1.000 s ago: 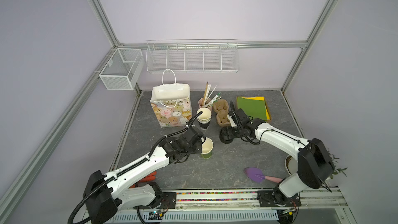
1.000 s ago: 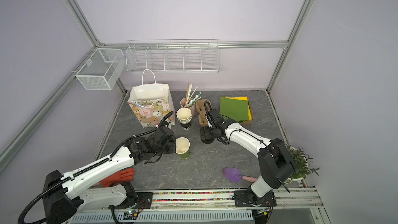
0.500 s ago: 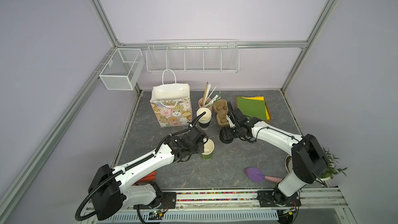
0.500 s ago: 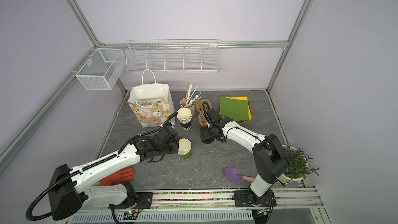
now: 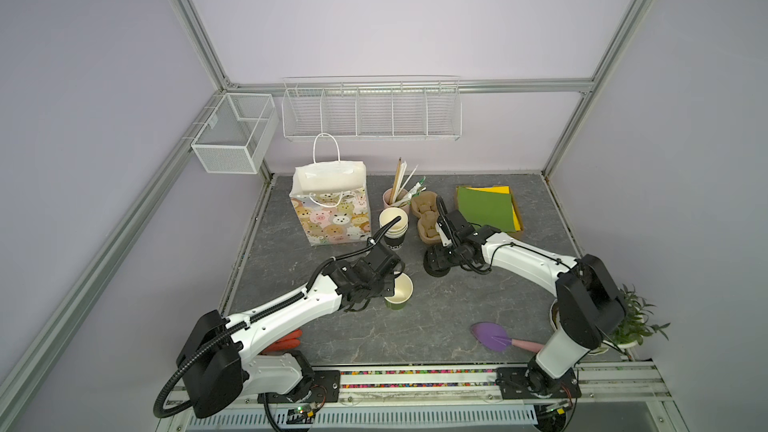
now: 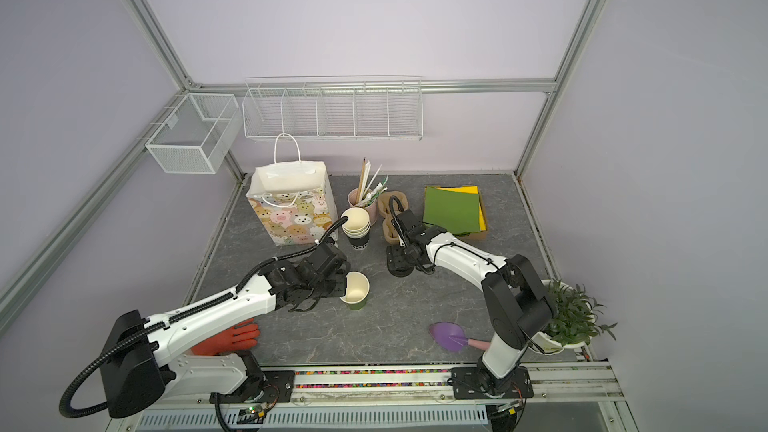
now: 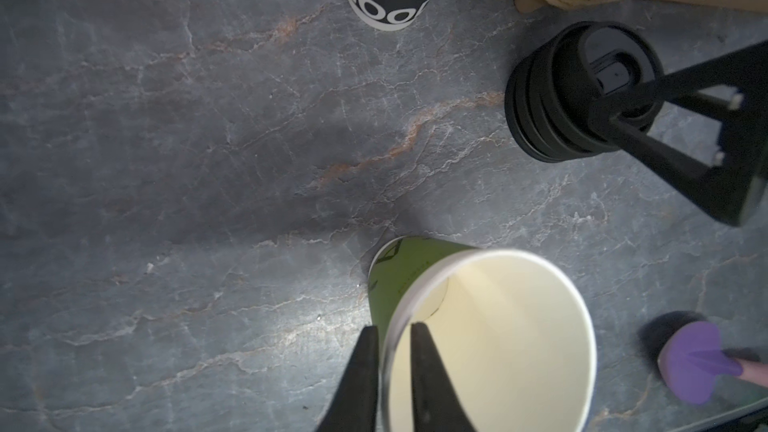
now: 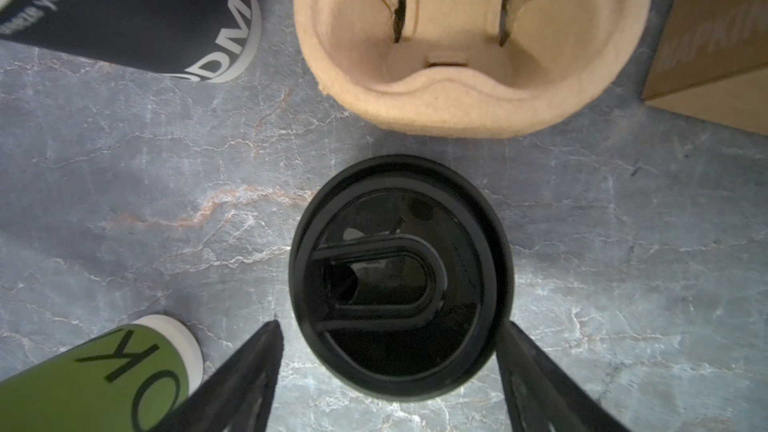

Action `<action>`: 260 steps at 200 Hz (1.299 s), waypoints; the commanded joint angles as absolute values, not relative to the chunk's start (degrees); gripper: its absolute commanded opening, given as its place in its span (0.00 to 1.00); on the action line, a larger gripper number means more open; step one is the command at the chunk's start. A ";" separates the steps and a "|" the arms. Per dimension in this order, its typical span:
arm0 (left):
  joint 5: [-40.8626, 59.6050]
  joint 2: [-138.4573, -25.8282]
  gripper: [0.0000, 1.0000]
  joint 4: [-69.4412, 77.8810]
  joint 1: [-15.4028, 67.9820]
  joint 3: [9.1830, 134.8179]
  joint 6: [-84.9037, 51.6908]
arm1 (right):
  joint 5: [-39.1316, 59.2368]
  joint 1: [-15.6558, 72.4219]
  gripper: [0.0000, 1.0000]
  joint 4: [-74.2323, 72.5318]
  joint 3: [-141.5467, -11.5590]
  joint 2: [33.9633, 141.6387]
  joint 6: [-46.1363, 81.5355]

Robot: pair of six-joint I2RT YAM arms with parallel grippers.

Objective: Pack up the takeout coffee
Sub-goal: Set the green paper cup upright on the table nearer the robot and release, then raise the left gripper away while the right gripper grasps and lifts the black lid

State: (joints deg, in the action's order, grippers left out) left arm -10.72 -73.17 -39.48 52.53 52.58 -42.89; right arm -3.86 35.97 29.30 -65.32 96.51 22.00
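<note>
The takeout coffee's green paper cup (image 5: 400,296) (image 6: 356,293) stands upright on the grey table with its cream inside showing and no lid on it. My left gripper (image 7: 395,328) (image 5: 390,284) straddles the cup's (image 7: 478,326) near rim, one finger outside and one inside, with a thin gap on each side. A stack of black round lids (image 5: 436,264) (image 7: 552,110) (image 8: 399,276) sits to the right of the cup. My right gripper (image 8: 391,324) (image 6: 400,259) is over the stack, open. Its fingers flank the top lid without touching it.
A paper bag with animal prints (image 5: 330,209) stands at the back, with a stack of black-sided cups (image 5: 392,228), a pink cup of straws (image 5: 395,197), a cardboard cup carrier (image 5: 428,218) and boxed green napkins (image 5: 486,207). A purple scoop (image 5: 492,336) and a potted plant (image 5: 631,322) are front right.
My left gripper's jaws have eased apart on the cup's rim, and the cup has edged slightly toward the front. My right gripper has narrowed a little around the lid stack.
</note>
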 commanded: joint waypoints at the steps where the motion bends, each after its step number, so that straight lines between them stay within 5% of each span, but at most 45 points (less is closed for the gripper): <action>1: -11.77 -71.90 0.28 -40.41 52.66 54.46 -42.48 | -4.81 35.66 0.81 29.09 -66.57 97.20 20.95; 55: -19.13 -66.08 0.47 -44.13 52.66 58.33 -39.01 | -5.80 35.74 0.80 29.00 -67.04 97.86 20.66; 75: -23.68 -62.70 0.62 -45.37 52.08 59.50 -36.77 | -5.73 35.74 0.80 28.94 -67.50 98.56 20.61; 171: -27.65 -57.74 0.75 -53.58 42.16 64.58 -26.57 | -5.95 36.04 0.74 29.48 -68.57 100.02 20.71; 260: -33.09 -55.62 0.77 -50.49 39.86 60.54 -21.88 | -7.27 38.04 0.70 31.44 -68.95 96.73 21.01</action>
